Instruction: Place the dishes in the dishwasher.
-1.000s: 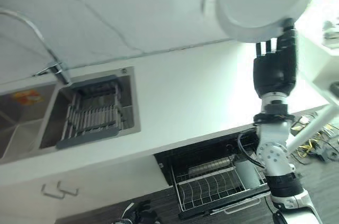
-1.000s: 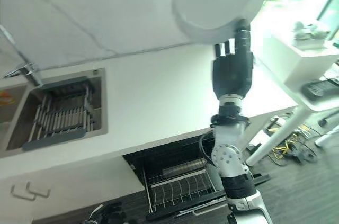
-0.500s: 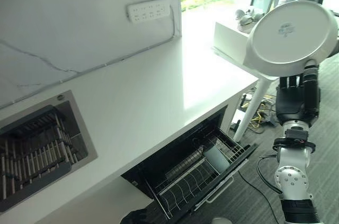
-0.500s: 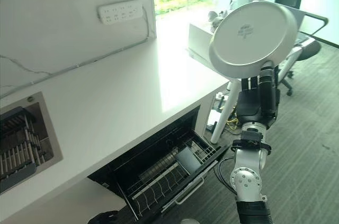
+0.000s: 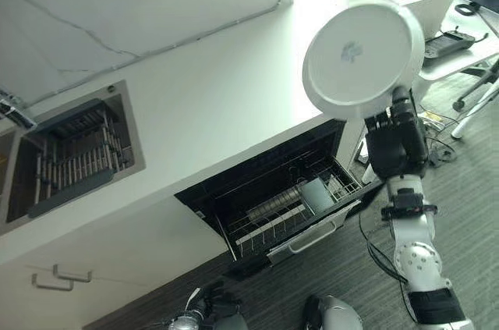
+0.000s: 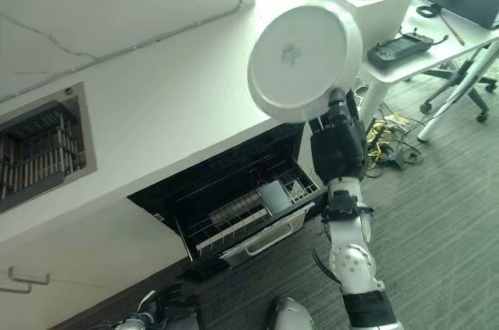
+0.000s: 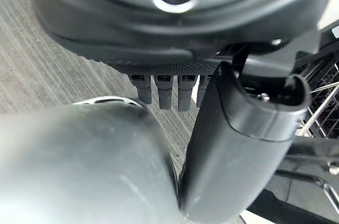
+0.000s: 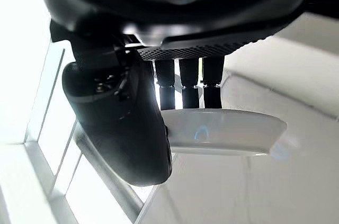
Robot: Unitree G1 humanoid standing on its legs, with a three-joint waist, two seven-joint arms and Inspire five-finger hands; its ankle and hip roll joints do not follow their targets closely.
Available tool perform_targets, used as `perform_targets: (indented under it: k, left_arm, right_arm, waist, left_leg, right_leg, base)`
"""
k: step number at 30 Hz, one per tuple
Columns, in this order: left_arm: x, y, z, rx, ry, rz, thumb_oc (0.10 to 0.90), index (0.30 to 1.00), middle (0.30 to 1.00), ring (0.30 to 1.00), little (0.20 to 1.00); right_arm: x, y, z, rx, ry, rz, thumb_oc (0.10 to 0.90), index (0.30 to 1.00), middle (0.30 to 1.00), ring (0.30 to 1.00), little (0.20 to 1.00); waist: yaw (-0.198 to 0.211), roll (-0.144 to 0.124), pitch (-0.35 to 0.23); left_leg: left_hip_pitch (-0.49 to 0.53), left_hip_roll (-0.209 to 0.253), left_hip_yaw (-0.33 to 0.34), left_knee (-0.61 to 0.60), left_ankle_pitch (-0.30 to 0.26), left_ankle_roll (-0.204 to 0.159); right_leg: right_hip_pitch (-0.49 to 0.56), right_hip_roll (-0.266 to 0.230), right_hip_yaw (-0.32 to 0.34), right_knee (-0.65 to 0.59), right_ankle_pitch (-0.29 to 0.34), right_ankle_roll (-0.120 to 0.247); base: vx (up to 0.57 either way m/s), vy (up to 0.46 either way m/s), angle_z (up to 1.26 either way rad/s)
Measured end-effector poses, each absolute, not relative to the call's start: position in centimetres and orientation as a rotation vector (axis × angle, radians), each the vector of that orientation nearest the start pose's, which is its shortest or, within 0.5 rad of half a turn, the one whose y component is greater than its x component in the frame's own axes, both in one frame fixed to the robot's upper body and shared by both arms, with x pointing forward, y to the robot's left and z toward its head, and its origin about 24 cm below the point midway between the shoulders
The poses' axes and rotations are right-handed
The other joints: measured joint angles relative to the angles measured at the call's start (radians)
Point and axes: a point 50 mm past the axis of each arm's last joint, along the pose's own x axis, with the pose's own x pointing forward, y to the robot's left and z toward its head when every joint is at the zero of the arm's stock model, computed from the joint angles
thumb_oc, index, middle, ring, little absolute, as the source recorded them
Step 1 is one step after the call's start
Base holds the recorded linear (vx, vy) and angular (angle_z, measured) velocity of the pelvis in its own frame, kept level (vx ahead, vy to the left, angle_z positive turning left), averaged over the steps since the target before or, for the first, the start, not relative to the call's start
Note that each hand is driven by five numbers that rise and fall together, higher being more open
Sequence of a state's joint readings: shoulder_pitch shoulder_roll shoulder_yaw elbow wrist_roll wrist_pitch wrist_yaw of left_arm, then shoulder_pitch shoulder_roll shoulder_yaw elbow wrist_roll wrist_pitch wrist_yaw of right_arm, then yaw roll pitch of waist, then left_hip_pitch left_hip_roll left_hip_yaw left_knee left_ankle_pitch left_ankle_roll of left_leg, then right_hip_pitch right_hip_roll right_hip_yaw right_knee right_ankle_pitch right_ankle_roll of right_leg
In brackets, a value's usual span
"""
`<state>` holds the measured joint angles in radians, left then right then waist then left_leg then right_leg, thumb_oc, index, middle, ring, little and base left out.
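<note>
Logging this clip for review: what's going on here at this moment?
The robot's right hand holds a white plate up by its edge, fingers and thumb pinching the rim, underside facing the camera. The plate is raised above the open dishwasher, whose wire rack is pulled out under the white counter. The plate is not yet in the rack. The left hand is low near the floor, holding nothing, with straight fingers. A sink sits farther left.
</note>
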<state>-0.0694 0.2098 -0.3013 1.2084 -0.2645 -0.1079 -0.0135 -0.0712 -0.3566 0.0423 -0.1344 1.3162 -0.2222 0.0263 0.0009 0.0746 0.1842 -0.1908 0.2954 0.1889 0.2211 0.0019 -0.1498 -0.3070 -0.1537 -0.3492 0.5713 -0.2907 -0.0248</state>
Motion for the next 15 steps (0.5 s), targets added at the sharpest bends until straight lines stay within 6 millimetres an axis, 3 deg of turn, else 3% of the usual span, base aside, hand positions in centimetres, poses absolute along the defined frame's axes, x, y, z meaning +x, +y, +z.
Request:
perform_targets:
  k: [7, 9, 15]
  left_arm:
    - [12.6, 20.3, -15.5, 0.137, 1.065, -0.007, 0.8, 0.9, 0.9, 0.9, 0.9]
    - [12.4, 20.7, -15.6, 0.143, 1.072, 0.0, 0.8, 0.9, 0.9, 0.9, 0.9]
    - [12.3, 20.9, -15.5, 0.146, 1.075, 0.009, 0.8, 0.9, 0.9, 0.9, 0.9]
  right_arm:
    - [24.9, -19.6, 10.2, 0.988, -0.271, 0.164, 0.4, 0.3, 0.3, 0.3, 0.3]
    - [24.8, -18.7, 9.8, 1.018, -0.252, 0.191, 0.4, 0.3, 0.3, 0.3, 0.3]
    - [23.6, -18.5, 7.9, 1.043, -0.183, 0.172, 0.4, 0.3, 0.3, 0.3, 0.3]
  waist:
    - [-0.004, -0.01, -0.003]
    - [-0.027, -0.026, -0.01]
    - [-0.031, -0.059, -0.03]
  left_leg:
    - [0.035, -0.038, 0.053, -0.015, -0.01, 0.007]
    - [0.041, -0.039, 0.052, -0.017, -0.011, 0.009]
    - [0.053, -0.037, 0.053, -0.018, -0.017, 0.018]
  right_leg:
    - [0.007, -0.029, 0.04, -0.032, 0.035, 0.014]
    - [0.018, -0.028, 0.039, -0.043, 0.038, 0.017]
    - [0.031, -0.024, 0.041, -0.05, 0.042, 0.022]
  base:
    - [-0.06, 0.014, -0.08]
    - [-0.1, -0.002, -0.01]
    - [-0.1, -0.002, -0.01]
